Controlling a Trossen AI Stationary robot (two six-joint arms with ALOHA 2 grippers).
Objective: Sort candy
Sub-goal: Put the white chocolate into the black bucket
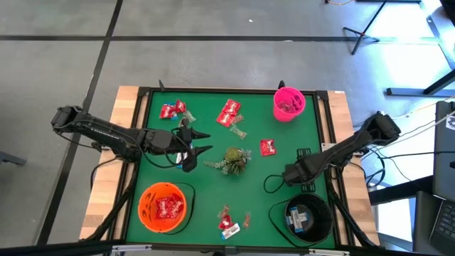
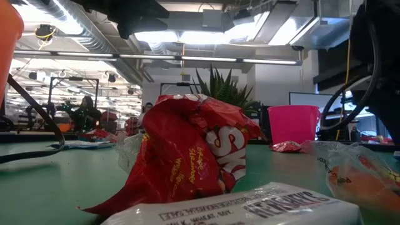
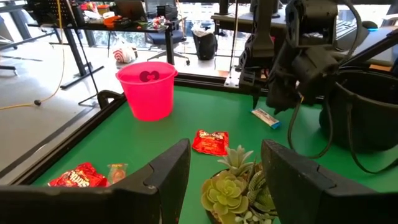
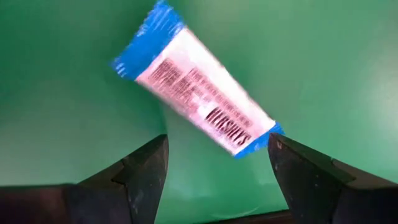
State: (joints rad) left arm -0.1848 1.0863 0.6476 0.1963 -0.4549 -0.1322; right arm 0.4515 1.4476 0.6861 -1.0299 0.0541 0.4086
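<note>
Red candy packets lie flat on the green mat at the far left (image 1: 170, 110), far middle (image 1: 229, 112) and centre right (image 1: 268, 147); more candy lies near the front edge (image 1: 229, 222). A white-and-blue packet (image 4: 199, 102) lies flat on the mat right under my right gripper (image 4: 217, 140), which points down, open, its fingers above the packet's near end and apart from it. My left gripper (image 1: 205, 142) hovers open and level, just left of a green succulent (image 1: 233, 160).
A pink cup (image 1: 288, 103) stands at the far right. An orange bowl (image 1: 165, 206) with red packets sits front left, and a black bowl (image 1: 307, 217) with white-and-blue packets front right. A raised black rim (image 1: 213, 90) borders the mat.
</note>
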